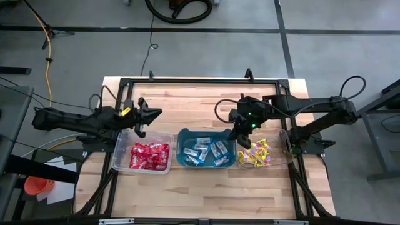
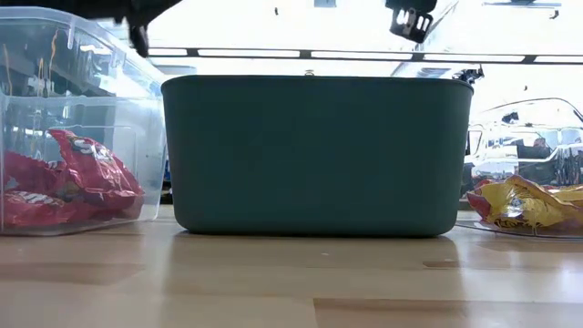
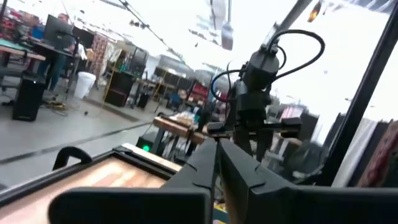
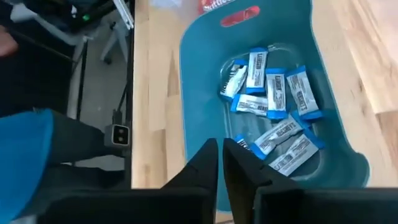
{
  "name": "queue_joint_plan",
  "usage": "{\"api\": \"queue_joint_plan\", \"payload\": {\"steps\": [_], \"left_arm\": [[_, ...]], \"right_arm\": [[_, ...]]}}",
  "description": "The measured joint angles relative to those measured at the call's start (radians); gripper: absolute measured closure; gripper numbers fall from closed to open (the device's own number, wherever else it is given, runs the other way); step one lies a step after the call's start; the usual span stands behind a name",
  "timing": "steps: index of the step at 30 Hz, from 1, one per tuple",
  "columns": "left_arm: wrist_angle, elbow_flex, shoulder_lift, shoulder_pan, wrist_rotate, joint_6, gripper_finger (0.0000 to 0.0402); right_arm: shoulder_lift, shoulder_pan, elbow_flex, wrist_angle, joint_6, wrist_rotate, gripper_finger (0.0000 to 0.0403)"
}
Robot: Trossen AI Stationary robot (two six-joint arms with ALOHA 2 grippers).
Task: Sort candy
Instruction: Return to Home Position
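Note:
Red candy (image 1: 150,156) lies in the clear bin (image 1: 119,150) on the left and shows through its wall (image 2: 68,182). Blue-and-white candy (image 4: 273,106) lies on the floor of the teal tub (image 1: 182,134) in the middle. Yellow candy (image 1: 253,153) lies in the clear bin (image 1: 284,147) on the right. My left gripper (image 1: 145,119) hangs shut over the far edge of the left bin, holding nothing. My right gripper (image 1: 239,139) hangs shut above the tub's right rim, slanting down, with nothing between its fingers (image 4: 221,155).
The three containers stand in a row across the middle of the wooden table (image 1: 206,100), with bare wood behind and in front of them. A black frame (image 1: 187,80) runs round the table's edges. Beyond the table, the left wrist view shows a workshop with a person.

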Motion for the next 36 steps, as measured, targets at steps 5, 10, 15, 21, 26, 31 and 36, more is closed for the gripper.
{"api": "queue_joint_plan", "payload": {"steps": [5,10,15,21,26,31,36], "left_arm": [[0.087,-0.157,-0.118,0.014,-0.003,-0.051,0.0397],[0.105,-0.261,-0.224,0.035,-0.005,-0.103,0.0400],[0.033,-0.262,-0.286,0.051,-0.003,-0.100,0.0401],[0.013,-0.261,-0.294,0.059,-0.003,-0.121,0.0401],[0.002,-0.261,-0.295,0.059,-0.003,-0.122,0.0401],[0.002,-0.261,-0.294,0.059,-0.003,-0.122,0.0401],[0.002,-0.261,-0.294,0.059,-0.003,-0.122,0.0401]], "right_arm": [[-0.033,-0.008,0.000,-0.020,0.048,-0.062,0.0392],[-0.099,0.011,0.000,-0.070,0.078,-0.073,0.0395],[-0.186,0.034,-0.006,-0.096,0.086,-0.003,0.0401],[-0.377,0.064,-0.121,-0.101,0.182,0.047,0.0402],[-0.617,0.127,-0.359,0.035,0.244,0.154,0.0402],[-0.824,0.132,-0.664,0.359,0.205,0.168,0.0402],[-0.919,0.108,-0.919,0.722,0.129,0.143,0.0403]]}}
